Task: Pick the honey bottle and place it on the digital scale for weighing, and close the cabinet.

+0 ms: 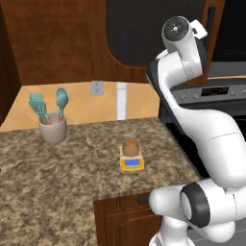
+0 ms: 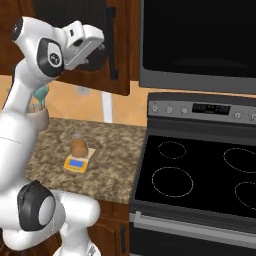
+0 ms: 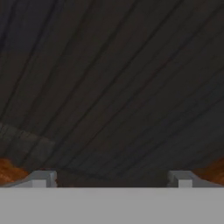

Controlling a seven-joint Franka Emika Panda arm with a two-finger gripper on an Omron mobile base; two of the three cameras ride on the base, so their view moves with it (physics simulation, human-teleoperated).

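The amber honey bottle (image 1: 130, 146) (image 2: 78, 146) stands upright on the small yellow digital scale (image 1: 132, 163) (image 2: 76, 163) near the counter's right end. My arm is raised high, well above both. My gripper (image 2: 96, 51) (image 3: 111, 179) is pressed close against the dark inset panel of the cabinet door (image 1: 134, 33) (image 2: 122, 75). In the hand view its fingertips (image 3: 41, 178) stand far apart with nothing between them, so it is open. The door's long black handle (image 2: 112, 45) runs just right of the hand.
A beige cup of teal utensils (image 1: 53, 129) sits at the back left of the granite counter (image 1: 48, 182). A black stove (image 2: 200, 175) adjoins the counter on the right, with a dark microwave (image 2: 200, 40) above it.
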